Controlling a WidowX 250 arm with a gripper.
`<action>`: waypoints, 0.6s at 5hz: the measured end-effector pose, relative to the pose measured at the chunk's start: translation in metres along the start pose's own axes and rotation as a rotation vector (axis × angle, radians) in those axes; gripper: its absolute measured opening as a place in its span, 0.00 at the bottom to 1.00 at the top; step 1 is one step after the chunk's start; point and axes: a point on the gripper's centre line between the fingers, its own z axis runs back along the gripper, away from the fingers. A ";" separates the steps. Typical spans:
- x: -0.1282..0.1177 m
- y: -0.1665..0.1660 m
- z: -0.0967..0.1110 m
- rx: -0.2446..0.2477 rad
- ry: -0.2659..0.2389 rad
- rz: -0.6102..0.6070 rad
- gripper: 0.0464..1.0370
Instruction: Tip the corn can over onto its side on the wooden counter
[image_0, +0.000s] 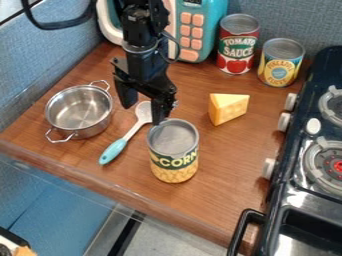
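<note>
Black against the brown wood, the pincer (142, 114) hangs over the upper middle of the worktop (224, 155), its two fingers spread apart with nothing pinched between them; one fingertip sits just beside the upper left rim of the corn can (174, 155), though I cannot tell whether they touch. That can stands upright near the centre of the view, its grey metal top facing up and its label green above yellow kernels; the spoon (126, 139) lies slantwise on its left, with the pale bowl end close by the pincer and the teal handle pointing down towards the front edge.

Left of the spoon, and apart from it, a shiny metal pot (79, 111) stands upright with its two wire handles out; on the other side of the pincer, a yellow cheese wedge (228, 108) rests on the wood, well apart from the pot. Further back, a teal toy microwave (215, 22) with pink buttons stands behind the arm; to its right are an upright tomato can (237, 45) in red and, near that, a yellow-and-blue labelled can (280, 65); the black toy stove (280, 192), with pale knobs down its near side, takes up the right edge.
</note>
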 end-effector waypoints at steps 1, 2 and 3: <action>-0.022 -0.003 -0.021 -0.008 0.090 -0.021 0.96; -0.028 0.004 -0.024 0.003 0.096 0.004 0.96; -0.028 0.012 -0.008 -0.011 0.022 0.032 0.96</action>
